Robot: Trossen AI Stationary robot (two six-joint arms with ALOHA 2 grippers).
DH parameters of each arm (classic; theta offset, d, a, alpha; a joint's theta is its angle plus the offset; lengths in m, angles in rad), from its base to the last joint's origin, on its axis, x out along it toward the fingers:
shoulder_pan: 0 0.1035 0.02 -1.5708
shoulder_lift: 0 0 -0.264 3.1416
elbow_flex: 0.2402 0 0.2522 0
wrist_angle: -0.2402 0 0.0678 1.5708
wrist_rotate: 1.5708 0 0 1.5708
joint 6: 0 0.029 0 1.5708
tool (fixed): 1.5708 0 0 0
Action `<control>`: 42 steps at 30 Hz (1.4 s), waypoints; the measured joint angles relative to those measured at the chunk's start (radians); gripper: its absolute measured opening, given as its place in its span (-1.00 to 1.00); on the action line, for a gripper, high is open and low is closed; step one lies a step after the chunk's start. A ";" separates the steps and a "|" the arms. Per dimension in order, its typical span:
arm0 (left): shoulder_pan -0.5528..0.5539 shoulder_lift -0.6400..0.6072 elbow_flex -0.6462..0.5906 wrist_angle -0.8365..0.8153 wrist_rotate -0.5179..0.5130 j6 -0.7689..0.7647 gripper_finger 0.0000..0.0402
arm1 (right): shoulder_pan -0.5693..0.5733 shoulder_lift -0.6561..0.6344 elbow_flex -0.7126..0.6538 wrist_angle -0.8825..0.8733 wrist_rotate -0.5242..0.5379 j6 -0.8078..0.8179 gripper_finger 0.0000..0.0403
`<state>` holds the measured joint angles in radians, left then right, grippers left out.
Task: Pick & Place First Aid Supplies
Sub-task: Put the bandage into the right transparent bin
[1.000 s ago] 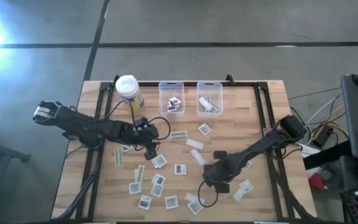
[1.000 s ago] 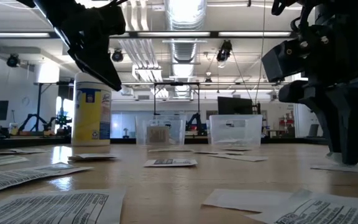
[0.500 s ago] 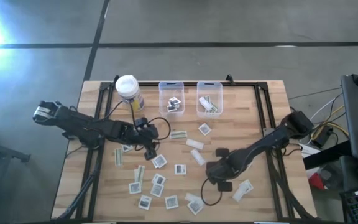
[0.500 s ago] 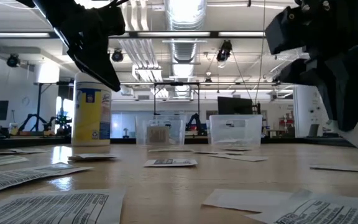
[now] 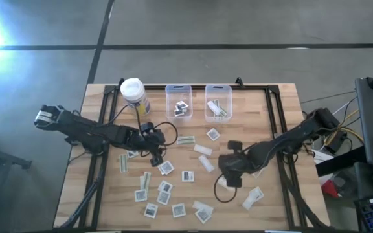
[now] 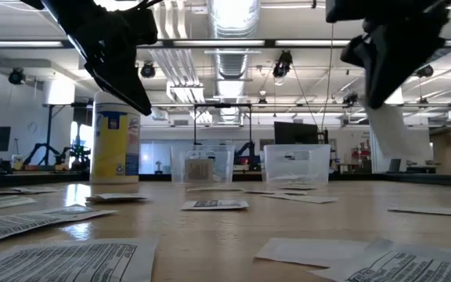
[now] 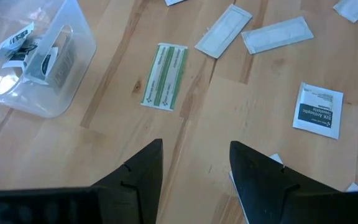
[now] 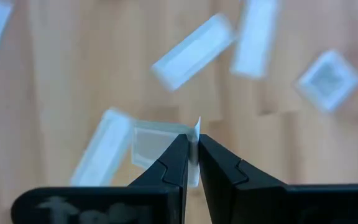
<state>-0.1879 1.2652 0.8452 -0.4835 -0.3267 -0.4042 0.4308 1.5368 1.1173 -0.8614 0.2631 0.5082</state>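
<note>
The first aid supplies are small flat white packets point(image 5: 188, 175) and strips lying scattered over the wooden table point(image 5: 264, 110). A green-striped strip point(image 7: 165, 84) lies flat ahead of my left gripper. My left gripper point(image 5: 157, 157) hovers open over the table's left middle, with nothing between its fingers point(image 7: 194, 165). My right gripper point(image 5: 229, 173) is raised over the right middle, shut on one white packet point(image 6: 398, 137). That packet hangs below it, well above the tabletop. My right gripper pinches the white packet by one edge point(image 8: 195, 132) between its two fingertips point(image 8: 180, 155). The fingers come from above, pointing steeply down. The packet hangs slack below the fingertips point(image 6: 377, 94), tilted, lifted clear of the table.
Two clear bins point(image 5: 179, 101) point(image 5: 218, 101) stand at the far middle, each holding some packets. A yellow container with a white lid point(image 5: 134, 92) stands left of them. A black frame point(image 5: 274, 103) borders the table, and cables trail by both arms.
My right gripper has risen from the tabletop and moved toward the far edge, tipping less steeply downward. The white packet has come up with it and now hangs clear of the table. My left gripper has kept still.
</note>
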 joint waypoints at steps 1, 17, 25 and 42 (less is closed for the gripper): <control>0.000 0.000 0.000 -0.001 0.000 0.000 -0.11 | -0.012 -0.017 -0.001 0.001 0.026 -0.010 -0.83; 0.000 0.000 0.000 -0.005 0.000 0.000 -0.11 | -0.427 -0.289 -0.003 0.084 0.349 -0.187 -0.83; 0.000 0.000 0.000 -0.005 0.000 0.000 -0.11 | -0.704 -0.328 0.003 0.219 0.296 -0.308 -0.83; 0.000 0.000 0.000 -0.005 0.000 0.001 -0.11 | -0.923 -0.115 0.003 0.231 0.045 -0.421 -0.83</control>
<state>-0.1879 1.2652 0.8448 -0.4881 -0.3267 -0.4034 -0.4923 1.4215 1.1206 -0.6300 0.3083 0.0876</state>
